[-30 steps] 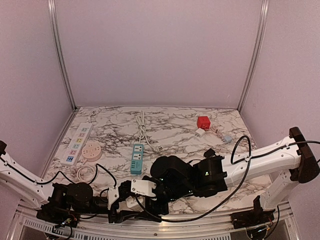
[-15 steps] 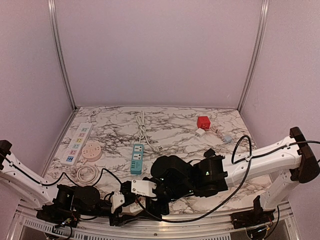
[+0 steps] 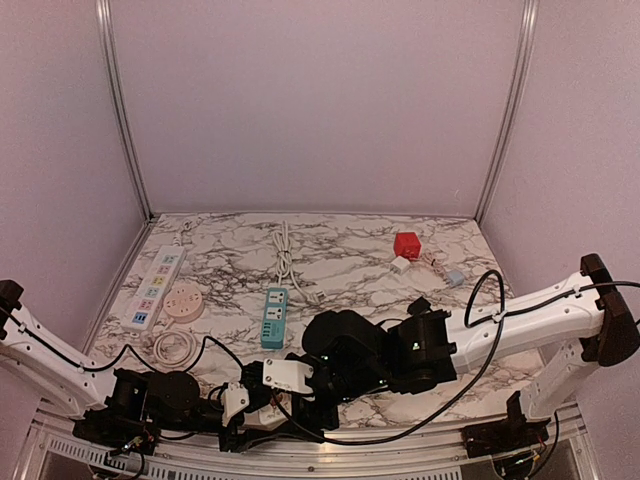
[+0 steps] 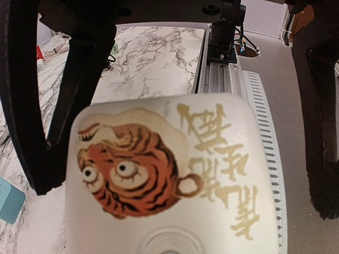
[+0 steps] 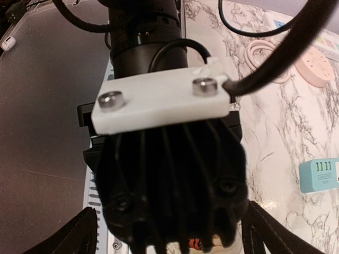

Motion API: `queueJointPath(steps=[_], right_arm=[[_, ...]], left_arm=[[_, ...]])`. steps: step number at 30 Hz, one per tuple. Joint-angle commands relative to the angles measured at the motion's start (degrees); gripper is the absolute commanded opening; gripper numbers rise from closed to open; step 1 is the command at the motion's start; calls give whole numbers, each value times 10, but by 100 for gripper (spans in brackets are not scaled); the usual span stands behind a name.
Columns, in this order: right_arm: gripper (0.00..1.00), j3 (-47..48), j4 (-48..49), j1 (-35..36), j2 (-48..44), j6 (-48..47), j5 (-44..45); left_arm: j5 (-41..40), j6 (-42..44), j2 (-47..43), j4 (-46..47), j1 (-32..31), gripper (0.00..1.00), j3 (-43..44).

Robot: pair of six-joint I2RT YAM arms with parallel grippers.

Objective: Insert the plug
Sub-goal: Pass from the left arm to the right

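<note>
A white plug with an orange tiger picture and gold characters (image 4: 169, 180) fills the lower left wrist view, close to the camera. My left gripper (image 3: 257, 413) holds it at the table's near edge; its own fingers are hidden under the plug. My right gripper (image 3: 292, 404) faces it, open wide. The right gripper's black fingers (image 4: 53, 132) stand on either side of the plug without touching it. In the right wrist view the left wrist's black body (image 5: 169, 174) blocks most of the frame, and only an orange sliver of the plug (image 5: 197, 244) shows.
A teal power strip (image 3: 274, 317) lies mid-table. A white multi-socket strip (image 3: 155, 287), a pink round socket (image 3: 183, 300) and a coiled white cable (image 3: 172, 347) are at the left. A red cube adapter (image 3: 406, 245) is at the back right. The aluminium rail (image 4: 212, 69) edges the table.
My left arm has moved down a little, bringing the plug lower under the right gripper. The right arm has stayed still.
</note>
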Motion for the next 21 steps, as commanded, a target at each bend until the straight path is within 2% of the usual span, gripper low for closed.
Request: queueJointPath(steps=[1,5,7,12,14,15,16,19,21], right_arm=[[86,20,-3,5,1,0,-3],[81,21,-5,5,5,0,-7],[75,23,-8,5,9,0,-10],[26,33,-23,5,23,-7,-35],[13,35,-26,5,23,-8,-35],[11,34,-25,5,21,-8,-32],[9,32,-23,5,18,-8,-28],[7,23,-8,5,2,-8,-15],[7,13,9,4,-13,-7,-2]], left_arm=[[-1,5,-10,18,0,0,12],[-1,5,-13,19,1,0,11],[-2,5,-15,19,1,0,10],[-9,4,-23,22,0,0,5],[-12,3,-28,23,0,7,2],[-12,3,-32,25,0,9,1],[-13,3,-35,27,0,13,-2],[-18,3,-48,36,0,48,-12],[-21,2,-60,44,0,65,-19]])
